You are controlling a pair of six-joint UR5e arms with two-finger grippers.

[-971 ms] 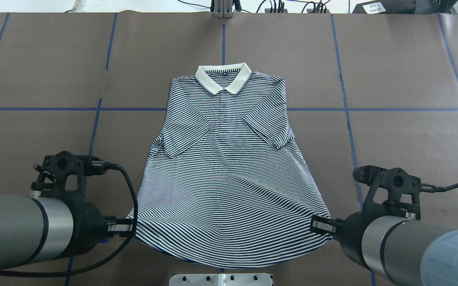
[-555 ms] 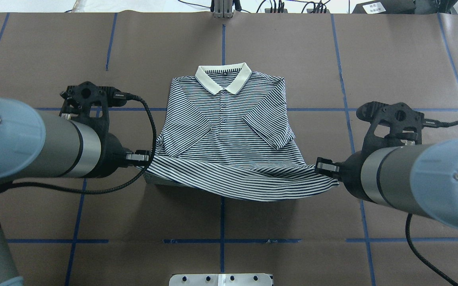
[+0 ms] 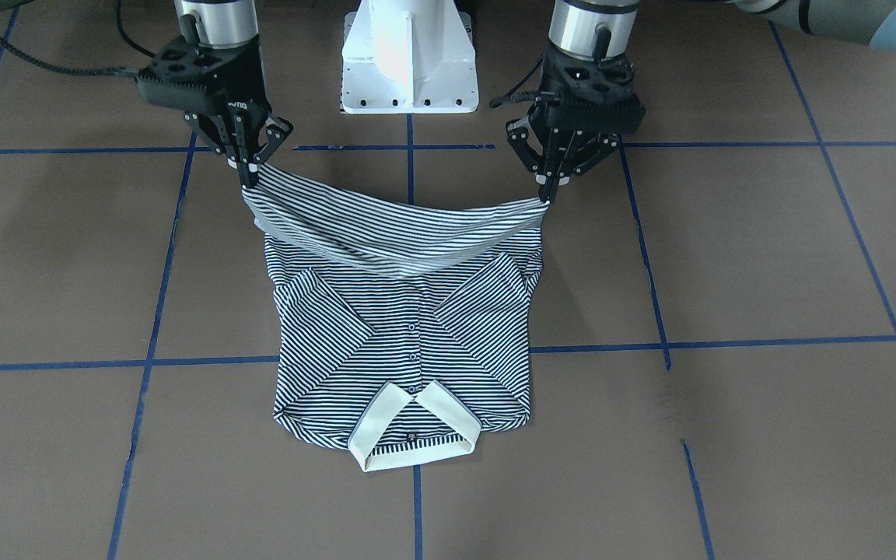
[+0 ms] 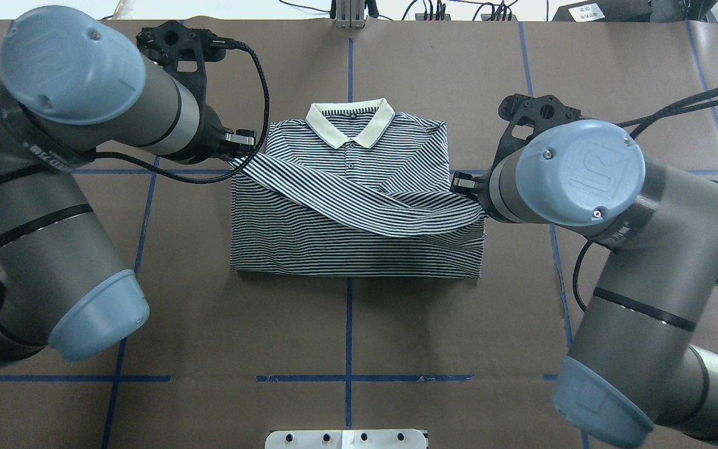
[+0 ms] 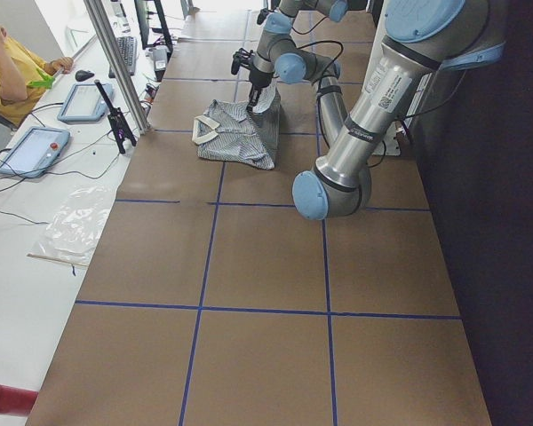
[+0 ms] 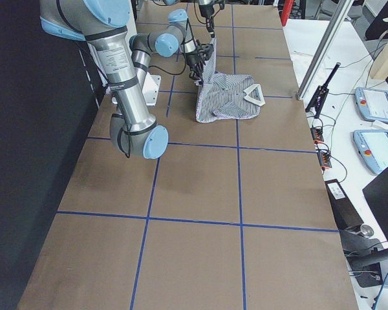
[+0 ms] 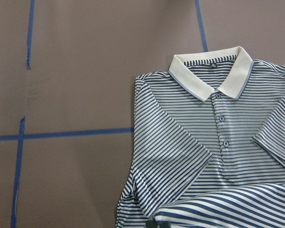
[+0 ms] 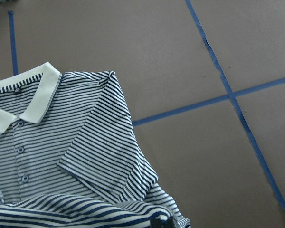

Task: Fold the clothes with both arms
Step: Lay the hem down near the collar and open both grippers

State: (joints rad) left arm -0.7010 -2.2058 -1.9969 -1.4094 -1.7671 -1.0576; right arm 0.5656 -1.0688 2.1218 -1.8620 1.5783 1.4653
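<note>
1. Front-facing view: the polo shirt [image 3: 405, 334] is lying front-up at the middle of the frame on the brown table [image 3: 767, 257], its cream collar [image 3: 417, 428] pointing toward the bottom edge and both sleeves folded in over the chest. The right gripper [image 3: 248, 177], at upper left, and the left gripper [image 3: 549, 193], at upper right, are each pinching one corner of the hem [image 3: 393, 229], fingers drawn narrow on the cloth. The hem is sagging between them as a raised band. The white pedestal base [image 3: 409, 54] is showing at top centre.
2. Overhead view: the left arm [image 4: 85, 93] is reaching in from the upper left and the right arm [image 4: 577, 168] from the right. The lifted hem is running aslant across the shirt, from beside the collar down to the right middle. A straight folded edge is lying below it at the centre.
3. Left side view: the shirt is sitting small at upper centre, with the near arm's gripper touching it. Its finger gap cannot be told here.
4. Right side view: the shirt is again lying at upper centre, and the finger gap is likewise unclear.
5. Left wrist view: collar and buttons are filling the right half, and the raised hem is crossing the lower right corner. Blue tape lines [image 7: 61, 135] are crossing the left half.
6. Right wrist view: the collar is showing at upper left, and the hem is crossing the bottom left.
</note>
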